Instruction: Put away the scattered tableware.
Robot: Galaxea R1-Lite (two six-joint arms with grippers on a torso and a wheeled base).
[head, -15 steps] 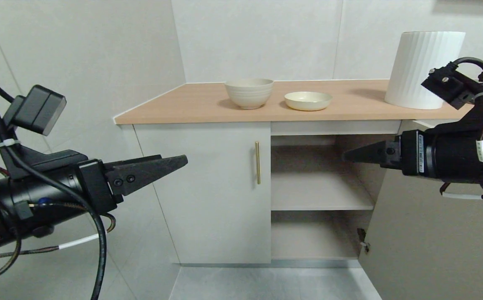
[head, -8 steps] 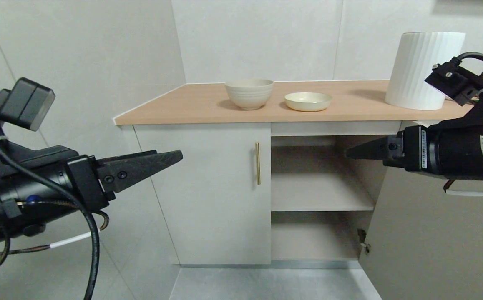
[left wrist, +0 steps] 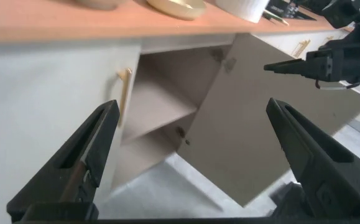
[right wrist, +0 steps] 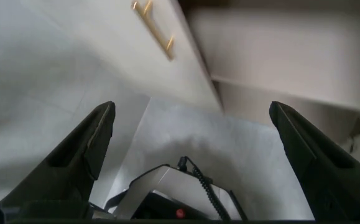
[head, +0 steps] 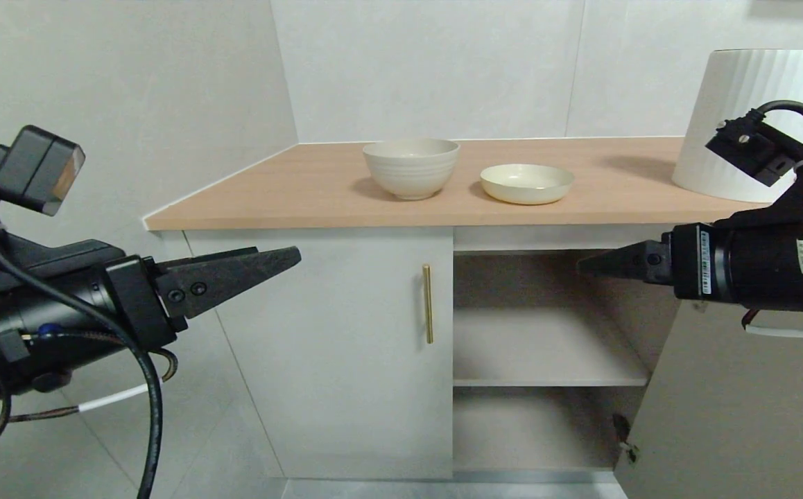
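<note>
Nearest and lowest, a strip of grey floor (head: 443,488) at the foot of a pale cabinet (head: 554,238). On the cabinet's left half, a shut door (head: 332,360) with an upright brass handle (head: 427,303). On its right half, an open door (head: 734,409) swung out toward the camera, baring a shelf (head: 540,346) with a second compartment beneath. Above that, a wood-toned countertop (head: 270,197) running back into a corner of pale tiled wall (head: 429,69). On the countertop, an upright ribbed cream bowl (head: 411,168); just to its right and not touching it, a shallow cream dish (head: 526,183); well off to the right, a tall white ribbed container (head: 755,118). Then the left gripper (head: 295,258), level with the shut door and short of it, fingers (left wrist: 99,143) spread wide, holding and touching nothing. Lastly the right gripper (head: 582,265), in front of the bared compartment just under the countertop, fingers (right wrist: 92,143) likewise spread wide with nothing between them
</note>
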